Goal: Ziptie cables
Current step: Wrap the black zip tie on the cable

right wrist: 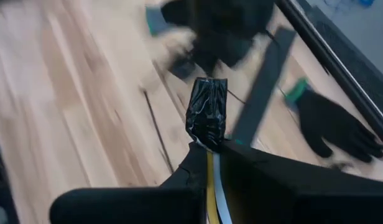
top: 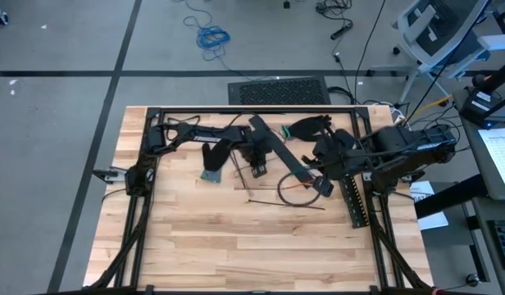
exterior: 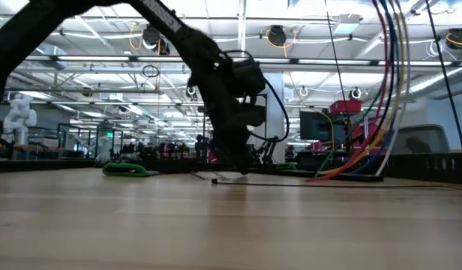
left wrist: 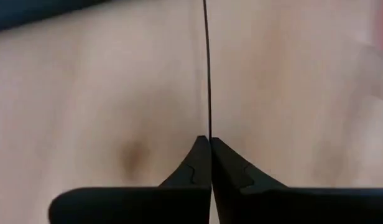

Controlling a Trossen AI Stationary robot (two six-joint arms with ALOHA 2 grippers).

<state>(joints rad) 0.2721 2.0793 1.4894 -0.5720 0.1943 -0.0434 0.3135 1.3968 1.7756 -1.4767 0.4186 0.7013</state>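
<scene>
My left pincer [left wrist: 210, 144] is pressed fully shut, its two fingers meeting tip to tip on a thin black stick [left wrist: 207, 68] that runs straight away from them over the bare wood of the worktop [top: 236, 246]. From above, that pincer [top: 259, 168] sits near the middle of the worktop, toward its far edge, tips down at the wood. From table height it [exterior: 232, 171] reaches down to the surface, where the stick [exterior: 291, 183] lies flat.

My right pincer [right wrist: 211, 152] is shut too, clamped on the cables [right wrist: 211, 186]: yellow and white strands show between my fingers, and an end wrapped in shiny black tape [right wrist: 207, 112] sticks out past the tips. From above, this pincer [top: 322, 187] is right of centre on the worktop, and its own black cable curls in a loop just beside it. From table height the cables [exterior: 366, 150] hang in a long coloured sweep down to the wood at the right.

A black slotted strip [top: 355, 203] lies along the right edge of the worktop. A flat black bar [top: 277, 147] lies slanted near the far edge, with a black and green glove [top: 306, 127] beyond it. A second glove [top: 213, 160] lies to the left of my left pincer.
</scene>
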